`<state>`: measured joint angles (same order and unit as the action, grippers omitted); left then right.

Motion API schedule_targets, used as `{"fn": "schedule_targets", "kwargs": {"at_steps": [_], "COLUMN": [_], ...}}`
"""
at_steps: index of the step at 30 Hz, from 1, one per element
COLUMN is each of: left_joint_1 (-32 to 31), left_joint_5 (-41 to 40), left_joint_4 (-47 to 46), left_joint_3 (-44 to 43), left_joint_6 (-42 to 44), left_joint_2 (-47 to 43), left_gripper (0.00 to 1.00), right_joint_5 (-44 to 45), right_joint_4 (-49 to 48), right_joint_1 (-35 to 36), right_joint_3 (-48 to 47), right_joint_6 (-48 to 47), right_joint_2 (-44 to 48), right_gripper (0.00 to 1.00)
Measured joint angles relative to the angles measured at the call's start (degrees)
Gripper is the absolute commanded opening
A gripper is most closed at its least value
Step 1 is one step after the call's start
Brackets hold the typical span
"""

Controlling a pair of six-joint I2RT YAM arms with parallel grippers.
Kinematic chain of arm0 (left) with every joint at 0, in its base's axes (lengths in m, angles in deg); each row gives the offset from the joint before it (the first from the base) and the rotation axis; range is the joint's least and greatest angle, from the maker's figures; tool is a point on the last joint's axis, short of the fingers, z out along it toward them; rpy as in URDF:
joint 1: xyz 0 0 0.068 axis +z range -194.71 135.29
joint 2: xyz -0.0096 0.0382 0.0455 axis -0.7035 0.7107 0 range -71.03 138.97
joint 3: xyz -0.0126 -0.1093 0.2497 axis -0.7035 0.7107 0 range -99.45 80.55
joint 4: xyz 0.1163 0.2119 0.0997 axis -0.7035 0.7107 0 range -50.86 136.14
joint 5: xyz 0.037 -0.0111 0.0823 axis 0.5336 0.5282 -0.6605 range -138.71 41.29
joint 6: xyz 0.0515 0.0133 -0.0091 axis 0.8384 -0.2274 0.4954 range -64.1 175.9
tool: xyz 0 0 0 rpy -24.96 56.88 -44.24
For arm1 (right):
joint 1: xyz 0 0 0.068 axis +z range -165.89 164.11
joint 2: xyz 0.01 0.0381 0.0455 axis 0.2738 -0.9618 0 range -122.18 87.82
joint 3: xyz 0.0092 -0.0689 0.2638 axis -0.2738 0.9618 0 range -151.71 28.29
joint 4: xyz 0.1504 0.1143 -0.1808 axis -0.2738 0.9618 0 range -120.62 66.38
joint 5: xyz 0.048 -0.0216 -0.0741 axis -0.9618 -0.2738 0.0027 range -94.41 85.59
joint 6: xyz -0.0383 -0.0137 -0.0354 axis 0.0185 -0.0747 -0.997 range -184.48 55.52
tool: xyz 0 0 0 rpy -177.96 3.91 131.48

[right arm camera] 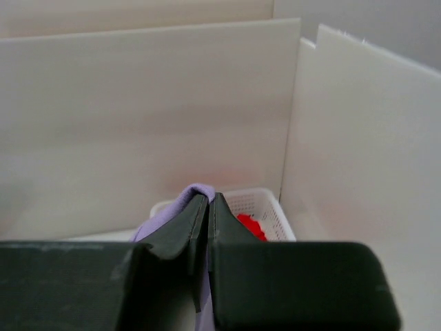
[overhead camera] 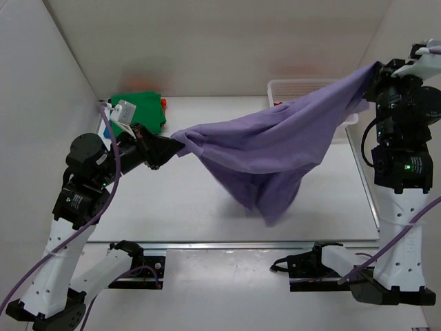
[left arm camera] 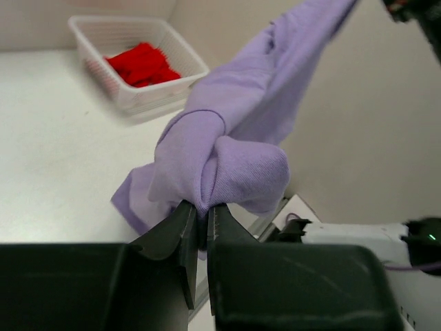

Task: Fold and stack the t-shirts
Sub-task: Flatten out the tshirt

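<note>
The lavender t-shirt hangs stretched in the air between both arms, its lower part sagging toward the table. My left gripper is shut on one bunched corner, which also shows in the left wrist view. My right gripper is shut on the other end, held high at the right; the cloth shows pinched between its jaws. A green t-shirt lies folded at the back left, with an orange one peeking out beside it. A red t-shirt lies in the basket. The blue shirt peeks out from under the green one.
A white mesh basket stands at the back right, partly behind the hanging shirt; it also shows in the left wrist view. White walls enclose the table on the left, back and right.
</note>
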<state>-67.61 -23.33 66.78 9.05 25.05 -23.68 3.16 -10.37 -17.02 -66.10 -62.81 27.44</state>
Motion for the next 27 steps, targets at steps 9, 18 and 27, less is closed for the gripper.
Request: {"fn": "schedule_targets", "kwargs": {"at_steps": [9, 18, 27], "left_joint_1": [4.87, 8.37, 11.96], "left_joint_5": [3.48, -14.14, -29.33], "left_joint_4": [0.2, -1.18, -1.55], "left_joint_3": [-2.95, 14.49, 26.16], "left_joint_6": [-0.02, 1.97, 2.64], "left_joint_2": [-3.21, -7.82, -8.37], "left_gripper": [0.0, 0.0, 0.0], "right_joint_5": [5.29, -1.7, -5.31], "right_joint_4": [-0.35, -2.43, 5.44], "right_joint_1": [14.8, 23.21, 22.97], "right_joint_3": [-17.49, -29.27, -11.61], "right_joint_6": [-7.82, -9.75, -8.24], "right_joint_2": [-14.97, -44.37, -45.0], "right_gripper": [0.0, 0.42, 0.36]}}
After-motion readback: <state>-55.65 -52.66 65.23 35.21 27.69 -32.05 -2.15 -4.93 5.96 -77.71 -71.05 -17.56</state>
